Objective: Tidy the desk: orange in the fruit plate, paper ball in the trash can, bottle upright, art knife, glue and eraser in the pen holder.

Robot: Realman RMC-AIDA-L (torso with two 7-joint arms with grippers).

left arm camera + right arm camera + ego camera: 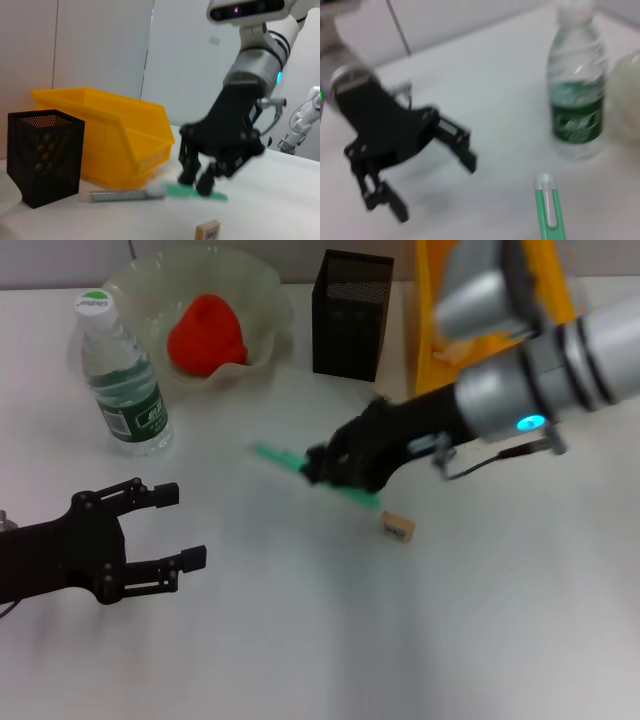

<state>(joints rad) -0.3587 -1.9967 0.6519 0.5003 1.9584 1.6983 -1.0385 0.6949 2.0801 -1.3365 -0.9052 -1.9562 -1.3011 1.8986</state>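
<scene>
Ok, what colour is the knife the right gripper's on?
Green; the art knife at the right gripper shows best in the head view.

Robotics lab: white bench (300, 640), pale partition panels (100, 45), second white robot (302, 120) standing in the background.

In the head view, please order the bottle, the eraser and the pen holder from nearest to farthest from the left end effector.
From the left end effector:
1. Bottle, standing behind it.
2. Eraser, on the table toward the robot's right.
3. Pen holder, at the back right.
</scene>
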